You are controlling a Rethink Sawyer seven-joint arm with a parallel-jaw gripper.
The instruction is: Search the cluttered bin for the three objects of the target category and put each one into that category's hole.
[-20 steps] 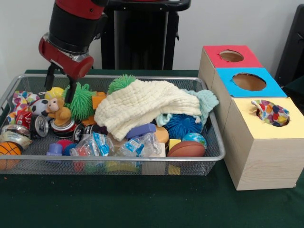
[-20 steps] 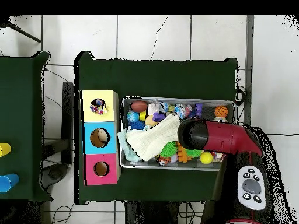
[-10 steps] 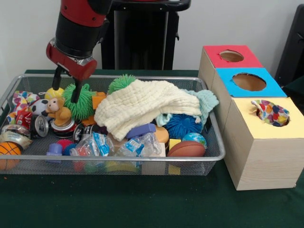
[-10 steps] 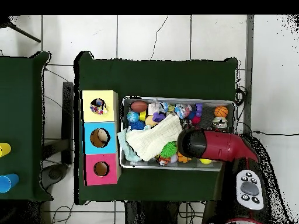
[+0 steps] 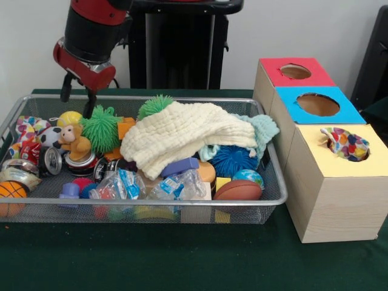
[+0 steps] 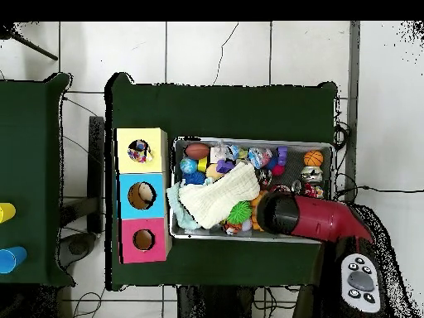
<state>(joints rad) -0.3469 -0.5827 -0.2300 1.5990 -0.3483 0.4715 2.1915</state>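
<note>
The gripper [image 5: 77,100] hangs spread and empty over the bin's [image 5: 276,182] ten o'clock corner. The spiky ball [image 5: 100,128] below, probably the target, looks soft and light; pinch its middle.

Bench [image 5: 182,260]: dark green cover. Second green bench [image 6: 29,178] apart at one side, bearing yellow cup [image 6: 6,213] and blue cup [image 6: 7,259] at its edge. Floor [image 6: 215,50]: white tiles, cables [image 6: 79,112] trailing.
</note>
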